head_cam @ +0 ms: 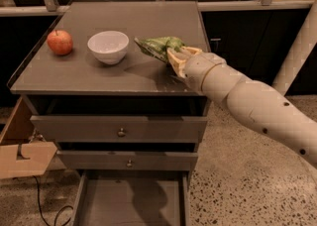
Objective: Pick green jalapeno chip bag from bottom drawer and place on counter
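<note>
The green jalapeno chip bag hangs just above the counter, right of centre, casting a shadow below it. My gripper reaches in from the right on a pale arm and is shut on the bag's right end. Below, the bottom drawer stands pulled out, a plain grey tray with nothing visible in it.
A white bowl sits on the counter just left of the bag, and a red apple lies further left. Two knobbed drawers are closed above the open one. A cardboard piece and a cable lie on the floor at left.
</note>
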Motion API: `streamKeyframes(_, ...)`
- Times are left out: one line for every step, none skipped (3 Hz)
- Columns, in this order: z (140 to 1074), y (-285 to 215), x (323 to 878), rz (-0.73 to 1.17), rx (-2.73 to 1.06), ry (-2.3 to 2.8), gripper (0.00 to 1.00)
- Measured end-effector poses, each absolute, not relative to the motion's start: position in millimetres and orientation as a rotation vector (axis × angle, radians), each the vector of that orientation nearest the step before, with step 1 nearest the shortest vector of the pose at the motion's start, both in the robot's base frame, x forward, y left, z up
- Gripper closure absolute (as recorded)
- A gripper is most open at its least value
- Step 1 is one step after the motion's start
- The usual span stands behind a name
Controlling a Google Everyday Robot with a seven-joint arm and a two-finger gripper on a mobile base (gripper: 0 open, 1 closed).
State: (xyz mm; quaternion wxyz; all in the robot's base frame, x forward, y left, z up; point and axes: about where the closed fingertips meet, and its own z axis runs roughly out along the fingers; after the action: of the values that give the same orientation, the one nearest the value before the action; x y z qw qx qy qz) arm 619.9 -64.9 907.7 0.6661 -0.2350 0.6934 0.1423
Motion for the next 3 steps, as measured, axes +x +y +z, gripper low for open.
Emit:
streamKeyframes(909.4,-64.9,626.1,0.318,-0.541,1.558,1.00)
streamKeyframes(909.6,-64.8,626.4,0.318,-0.542,1.558,0.75)
streamKeyframes(909.6,-64.8,626.4,0.318,-0.542,1.558,0.52)
